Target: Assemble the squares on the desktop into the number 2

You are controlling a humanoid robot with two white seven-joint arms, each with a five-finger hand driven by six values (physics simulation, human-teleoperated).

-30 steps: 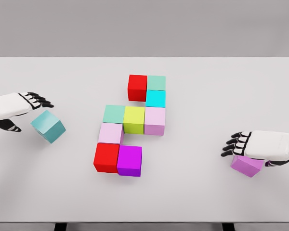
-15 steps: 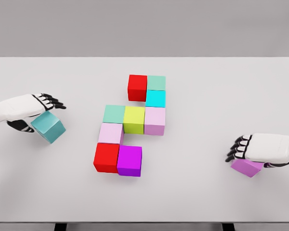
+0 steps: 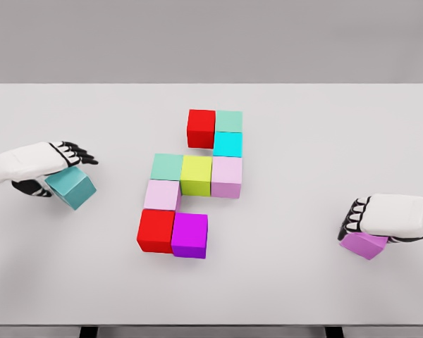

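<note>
On the white tabletop point(image 3: 303, 296), nearest the camera, a magenta cube point(image 3: 189, 235) is set touching a red cube point(image 3: 156, 230) on its left; together they form the bottom row of the block figure. At the right, at about the same depth, the right hand point(image 3: 391, 217) is laid over a violet cube point(image 3: 364, 243); its black fingers point(image 3: 354, 217) are curled down over the cube's left side, closed on it, and the cube sits tilted beneath the palm, well apart from the figure.

Just behind the red cube, a pale pink cube point(image 3: 161, 195) is placed. To the far left, the left hand point(image 3: 37, 163) is seen with a teal cube point(image 3: 71, 187) under it; its fingers point(image 3: 77, 153) are extended over the cube's top, the thumb is hooked low on the near-left side, and the cube is not yet held, rotated out of line with the others.

Behind that, a middle row is formed by a mint-green cube point(image 3: 167, 167), a yellow-green cube point(image 3: 196, 175) and a light lilac cube point(image 3: 226, 177), each touching the next. Behind the lilac cube a bright cyan cube point(image 3: 228, 144) is stacked into the figure, and farthest back a second red cube point(image 3: 201, 128) and a second mint-green cube point(image 3: 229, 121) are set side by side, touching.
</note>
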